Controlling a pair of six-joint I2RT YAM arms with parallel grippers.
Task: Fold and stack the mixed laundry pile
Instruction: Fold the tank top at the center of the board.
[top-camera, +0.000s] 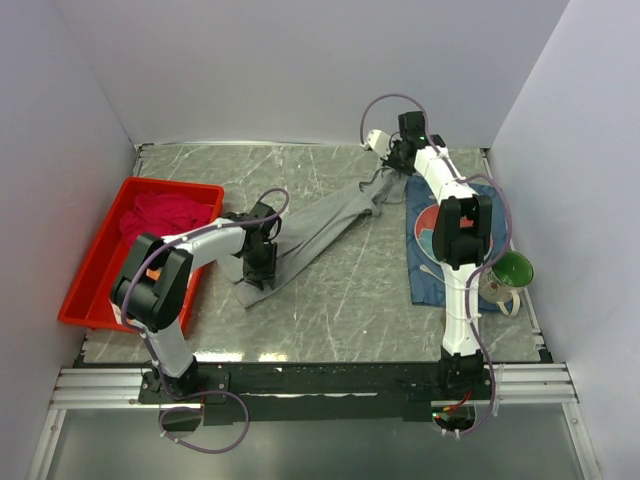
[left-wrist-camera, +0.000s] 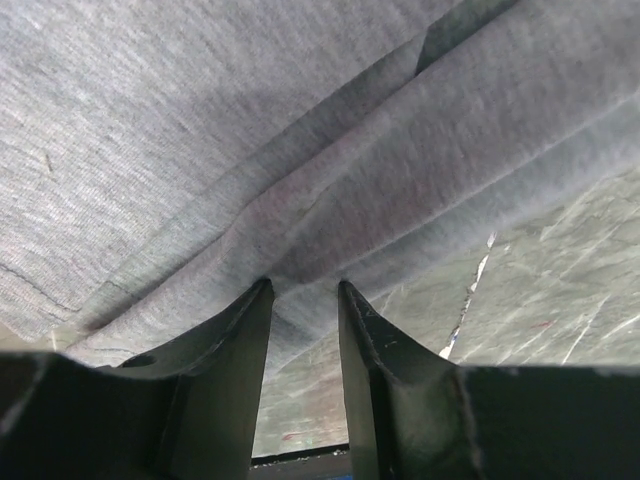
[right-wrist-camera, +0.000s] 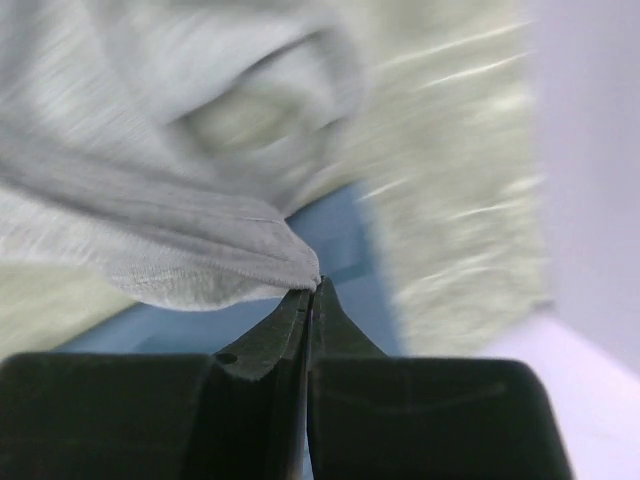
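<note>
A long grey garment (top-camera: 322, 225) is stretched slantwise over the table between my two grippers. My left gripper (top-camera: 258, 256) is at its near-left end; in the left wrist view the tips (left-wrist-camera: 303, 286) are open at a fold of the grey cloth (left-wrist-camera: 350, 150) above the table. My right gripper (top-camera: 405, 168) holds the far-right end; in the right wrist view the jaws (right-wrist-camera: 315, 286) are closed on the hem of the garment (right-wrist-camera: 180, 200). A crimson-magenta shirt (top-camera: 160, 214) lies bunched in the red tray (top-camera: 82, 290). An orange-and-white patch (top-camera: 427, 222) shows beside the left arm, mostly hidden.
A dark blue placemat (top-camera: 440, 275) lies at the right under the right arm. A green cup (top-camera: 512, 272) stands at its right edge near the wall. The red tray sits at the left. White walls close in the table on three sides.
</note>
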